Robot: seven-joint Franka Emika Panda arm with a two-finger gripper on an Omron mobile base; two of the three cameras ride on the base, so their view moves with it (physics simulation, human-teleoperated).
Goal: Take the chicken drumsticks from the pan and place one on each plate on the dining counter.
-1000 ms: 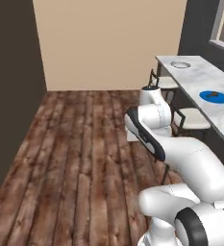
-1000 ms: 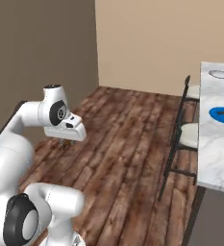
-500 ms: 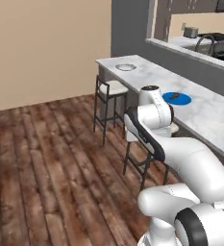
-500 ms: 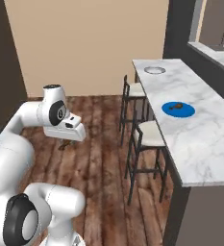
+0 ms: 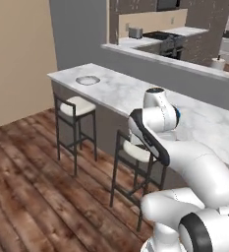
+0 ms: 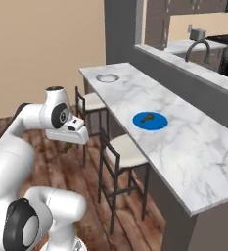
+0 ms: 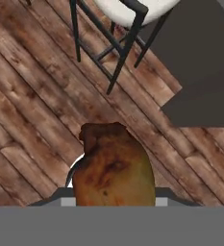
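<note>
Hand view: my pincer [image 7: 114, 202] grips a chicken drumstick [image 7: 114, 173], hanging above the wooden floor [image 7: 31, 110] near a stool [image 7: 128, 9]. On the marble desk [image 6: 184, 142], the second drumstick [image 6: 146, 117] lies on a blue plate [image 6: 150, 120]. A pale plate [image 6: 107, 78] sits well apart from the blue plate, toward the desk's far end.

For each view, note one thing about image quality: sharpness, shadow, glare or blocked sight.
Left base view: soft, low-detail render; the arm hides part of the dining counter. Right base view: even light, no glare on the marble; the blue plate reads clearly. Hand view: the chicken drumstick looms large and blurred, blocking the gripper's tips; the stool above looks sharper.
</note>
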